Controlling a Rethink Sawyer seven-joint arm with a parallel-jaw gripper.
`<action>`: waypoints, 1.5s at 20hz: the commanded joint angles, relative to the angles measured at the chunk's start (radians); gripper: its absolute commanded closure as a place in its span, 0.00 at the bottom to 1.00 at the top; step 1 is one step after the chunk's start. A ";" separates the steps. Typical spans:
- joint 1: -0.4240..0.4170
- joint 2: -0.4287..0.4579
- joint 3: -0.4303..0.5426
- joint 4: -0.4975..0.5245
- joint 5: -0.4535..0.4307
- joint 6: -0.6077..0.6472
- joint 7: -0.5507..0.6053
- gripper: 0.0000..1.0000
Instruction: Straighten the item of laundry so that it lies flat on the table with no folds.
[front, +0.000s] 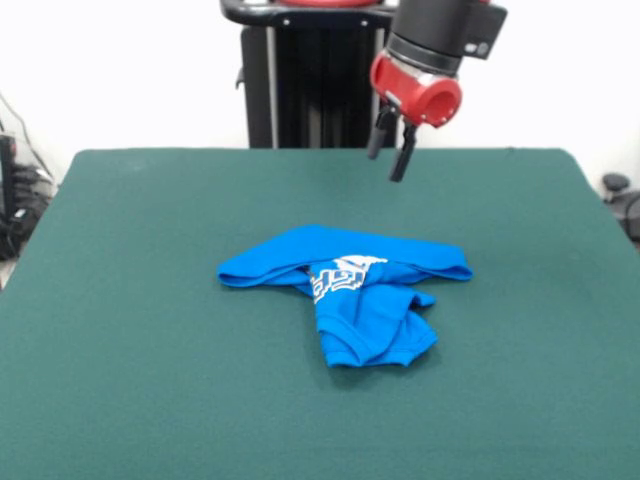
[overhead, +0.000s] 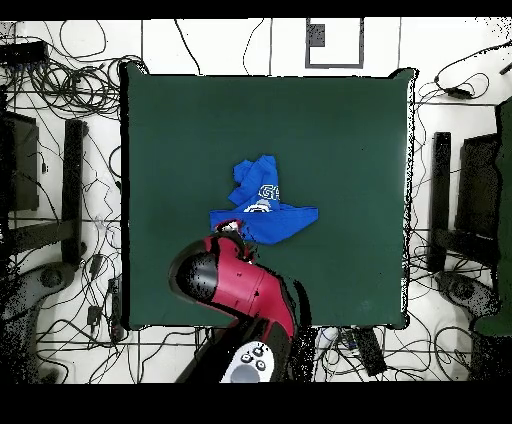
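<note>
Loosely bunched soft blue garment (white lettering showing), matte green felt table, black pincer spread, empty above.

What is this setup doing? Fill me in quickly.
A red and black robot arm is meant to flatten a small blue garment on the green table. The garment lies crumpled near the table's middle, folded over itself, with its white lettering only partly showing. The gripper hangs in the air above the table, on the robot's side of the cloth, open, empty and not touching it. The straightening is not yet done.
</note>
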 joint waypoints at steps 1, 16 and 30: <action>0.006 0.038 0.155 0.036 -0.029 -0.014 0.070 0.00; 0.051 0.090 0.129 0.013 0.159 -0.023 0.262 0.00; 0.138 0.102 0.080 0.024 0.348 -0.047 0.321 0.00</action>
